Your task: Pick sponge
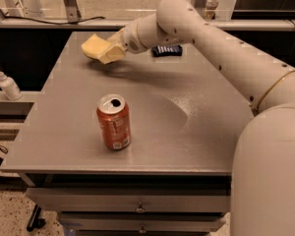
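Observation:
The pale yellow sponge (92, 46) is off the grey table (196, 127), held up over its far left part, with a shadow on the top beneath it. My gripper (109, 54) is at the sponge's right end, shut on it, its pale yellow blocky fingers (116, 56) overlapping the foam. The white arm reaches in from the right across the far side of the table.
An orange soda can (114, 122) stands upright near the table's front left. A small dark ribbed object (167, 49) lies at the back, behind the arm. A white pump bottle (8, 84) stands on a ledge to the left. Drawers (137, 208) sit under the table's front edge.

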`<act>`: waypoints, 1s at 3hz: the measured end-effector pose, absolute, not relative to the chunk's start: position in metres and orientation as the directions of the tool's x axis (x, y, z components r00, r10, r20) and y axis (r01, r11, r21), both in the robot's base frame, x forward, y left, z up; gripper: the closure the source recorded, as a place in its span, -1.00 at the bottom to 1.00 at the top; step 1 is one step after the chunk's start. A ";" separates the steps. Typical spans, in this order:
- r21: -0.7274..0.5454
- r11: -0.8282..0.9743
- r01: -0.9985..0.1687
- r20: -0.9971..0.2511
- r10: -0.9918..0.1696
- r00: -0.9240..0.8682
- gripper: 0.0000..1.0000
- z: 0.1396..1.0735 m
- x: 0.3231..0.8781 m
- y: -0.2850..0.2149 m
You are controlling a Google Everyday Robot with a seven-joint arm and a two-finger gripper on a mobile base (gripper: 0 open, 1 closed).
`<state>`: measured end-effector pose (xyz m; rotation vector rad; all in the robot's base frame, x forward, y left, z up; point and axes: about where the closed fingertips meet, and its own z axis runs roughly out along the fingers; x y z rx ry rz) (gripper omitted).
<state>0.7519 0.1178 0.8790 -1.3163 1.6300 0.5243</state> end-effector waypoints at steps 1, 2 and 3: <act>-0.218 0.370 -0.903 -0.882 -0.471 0.020 1.00 0.899 0.761 0.092; -0.195 0.388 -0.901 -0.930 -0.365 0.044 1.00 0.922 0.767 0.076; -0.191 0.383 -0.904 -0.935 -0.351 0.049 1.00 0.926 0.766 0.080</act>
